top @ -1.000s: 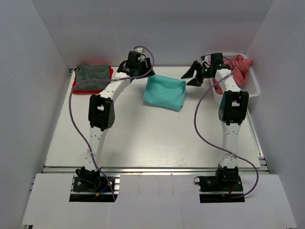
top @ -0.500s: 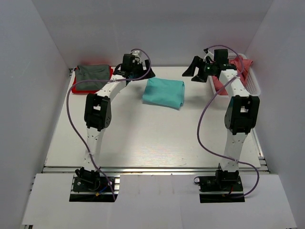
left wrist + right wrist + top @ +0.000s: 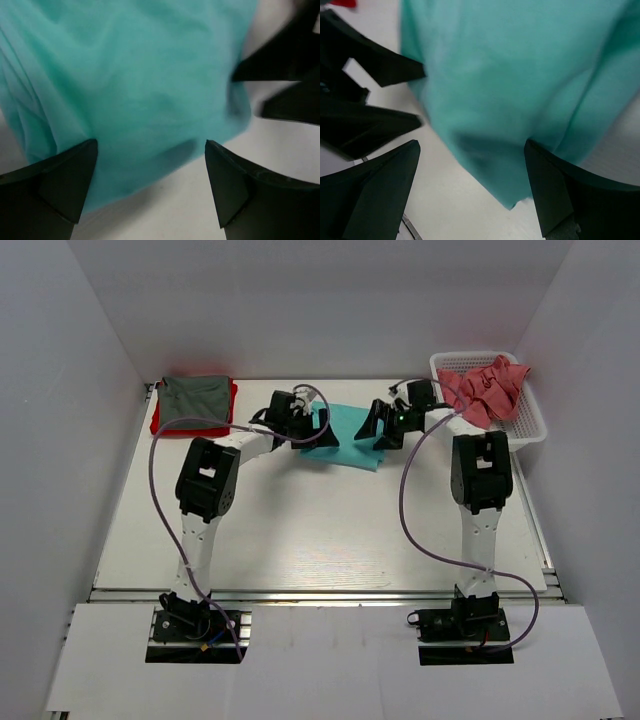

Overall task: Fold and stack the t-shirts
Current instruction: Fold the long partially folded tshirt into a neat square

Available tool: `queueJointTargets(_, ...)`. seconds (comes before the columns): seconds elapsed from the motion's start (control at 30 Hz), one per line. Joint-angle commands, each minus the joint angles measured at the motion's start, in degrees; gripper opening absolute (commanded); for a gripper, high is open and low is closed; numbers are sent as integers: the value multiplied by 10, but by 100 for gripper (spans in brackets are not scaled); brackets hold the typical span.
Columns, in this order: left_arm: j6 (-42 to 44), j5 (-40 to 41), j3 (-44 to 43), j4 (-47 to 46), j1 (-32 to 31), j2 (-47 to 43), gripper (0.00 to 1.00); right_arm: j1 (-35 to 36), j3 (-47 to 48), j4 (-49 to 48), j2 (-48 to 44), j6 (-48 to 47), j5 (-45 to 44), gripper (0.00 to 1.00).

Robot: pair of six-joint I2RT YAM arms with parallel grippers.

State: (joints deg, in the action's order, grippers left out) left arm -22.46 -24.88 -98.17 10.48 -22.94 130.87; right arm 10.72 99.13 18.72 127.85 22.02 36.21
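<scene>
The left tool [image 3: 151,150] is wide open, its two dark fingers [image 3: 55,185] spread over the left edge of the teal-green t-shirt [image 3: 345,430] and gripping nothing. The right tool [image 3: 472,147] is just as wide open at the right edge of the same shirt, also with nothing between its fingers [image 3: 572,200]. Whether either tool touches the cloth cannot be told. The two tools face each other across the shirt, and each wrist view shows the other tool's fingers beyond the cloth. The teal-green t-shirt lies folded into a compact rectangle on the white tabletop [image 3: 320,530], towards the far side, about midway between left and right. In the far left corner a folded dark grey t-shirt [image 3: 195,395] rests on top of a bright red t-shirt [image 3: 158,424]. At the far right stands a white mesh basket [image 3: 532,428], with salmon-pink t-shirts [image 3: 485,390] bunched inside and draped over its rim
</scene>
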Motion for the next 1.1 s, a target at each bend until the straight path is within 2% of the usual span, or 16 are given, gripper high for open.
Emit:
queueJointTargets(0.0,0,-26,100,-32,4,-37,100,-3,-34,-30,11,13,-15,90)
queueJointTargets(0.13,-11,-63,194,-94,4,-78,100,3,-105,-51,0,14,4,90)
queueJointTargets(0.3,-18,-74,294,-100,-8,-135,100,14,-222,-86,-61,14,6,90)
queueJointTargets(0.47,-18,-25,420,-47,-26,-244,100,33,-308,-75,-131,-12,1,90)
queueJointTargets(0.5,-18,-18,433,-36,-34,-267,100,35,-339,-86,-171,-12,-4,90)
queueJointTargets(0.53,-18,-3,453,-25,-43,-317,100,46,-366,-86,-184,-11,-3,90)
queueJointTargets(0.67,-18,38,485,-10,-63,-429,100,65,-421,-77,-303,-23,-4,90)
queueJointTargets(0.77,-18,79,475,29,-69,-468,100,73,-438,-67,-371,-42,-14,90)
queueJointTargets(0.97,-31,221,476,61,-69,-505,100,72,-450,-90,-445,-24,-11,90)
queueJointTargets(1.07,-24,245,454,76,-63,-466,100,69,-455,-92,-466,-18,-9,90)
